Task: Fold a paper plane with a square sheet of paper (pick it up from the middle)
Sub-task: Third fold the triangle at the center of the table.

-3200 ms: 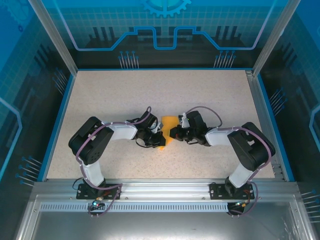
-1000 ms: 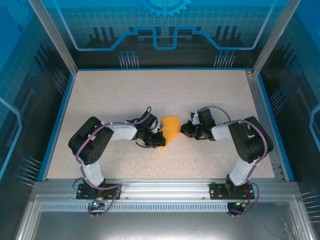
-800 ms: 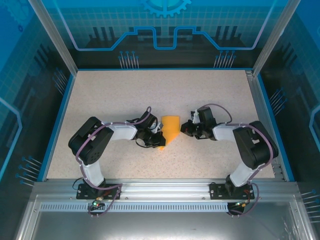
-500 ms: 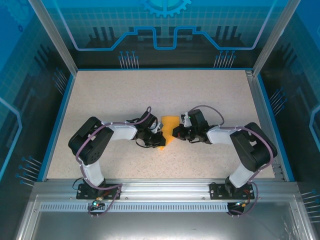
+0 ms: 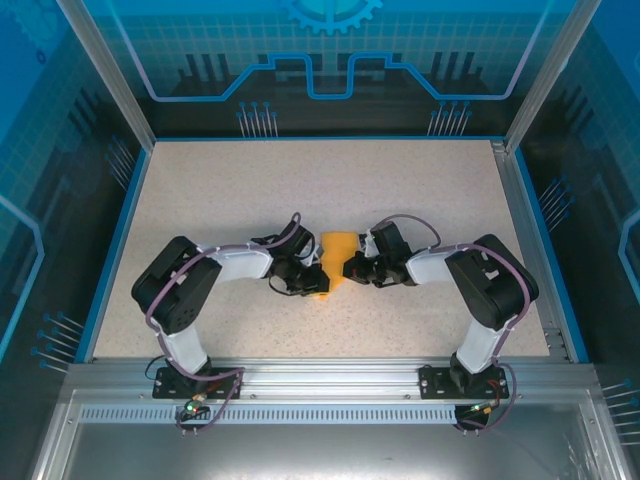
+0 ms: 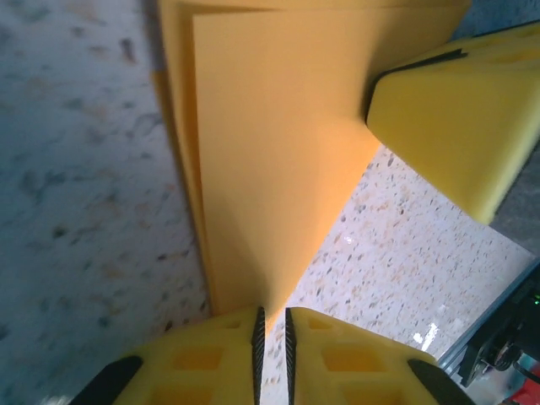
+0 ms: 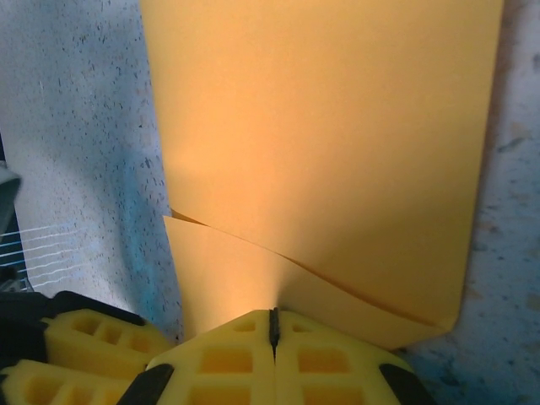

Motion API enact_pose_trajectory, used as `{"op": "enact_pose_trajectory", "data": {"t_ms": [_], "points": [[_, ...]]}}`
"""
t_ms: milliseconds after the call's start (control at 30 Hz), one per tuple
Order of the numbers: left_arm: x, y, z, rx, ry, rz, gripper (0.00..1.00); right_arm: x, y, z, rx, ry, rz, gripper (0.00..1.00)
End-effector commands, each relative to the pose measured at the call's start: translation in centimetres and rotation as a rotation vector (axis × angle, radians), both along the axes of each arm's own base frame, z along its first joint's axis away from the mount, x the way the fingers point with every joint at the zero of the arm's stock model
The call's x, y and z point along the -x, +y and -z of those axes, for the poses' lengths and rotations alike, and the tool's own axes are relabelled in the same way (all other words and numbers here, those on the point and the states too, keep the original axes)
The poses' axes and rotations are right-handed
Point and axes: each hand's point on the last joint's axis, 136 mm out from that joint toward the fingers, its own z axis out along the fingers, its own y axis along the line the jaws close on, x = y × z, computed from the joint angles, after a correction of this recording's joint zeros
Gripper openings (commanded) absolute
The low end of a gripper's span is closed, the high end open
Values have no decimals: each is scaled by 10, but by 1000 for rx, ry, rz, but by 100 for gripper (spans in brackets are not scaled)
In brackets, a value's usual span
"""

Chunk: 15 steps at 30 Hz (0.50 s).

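The plane lies flat on the table at mid-field, between the two grippers, nose toward the near edge. Left gripper: the jaws stand slightly apart, with a narrow slit between the yellow pads. In the left wrist view the nose runs down to the mouth of this slit and ends there; contact between the pads and the paper cannot be confirmed. Right gripper: fully closed, with the pads meeting along a thin dark seam. Its tips bear against the plane's right side, where a loose upper layer crosses the lower one (the overlapping edges are visible in the right wrist view). Whether a layer is pinched in the seam cannot be told. In the left wrist view, one yellow finger of the right gripper overlaps the paper's edge at upper right. The layered edges on the plane's left side show as thin stacked lines.
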Motion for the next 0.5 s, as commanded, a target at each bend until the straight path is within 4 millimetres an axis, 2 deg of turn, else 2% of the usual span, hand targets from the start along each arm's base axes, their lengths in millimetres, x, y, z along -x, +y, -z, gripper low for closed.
{"op": "enact_pose_trajectory", "data": {"t_ms": [0,100,167,467], "points": [[-9,1,-33,-4,-31,-33,20,12,-12,29,99,66,4,0],[-20,-12,-53,62,-39,-71,21,11,-12,29,100,67,7,0],[-27,-20,-58,103,-30,-98,21,11,-12,29,99,69,9,0],[-38,-41,-39,176,45,-130,20,11,-12,30,99,78,9,0]]}}
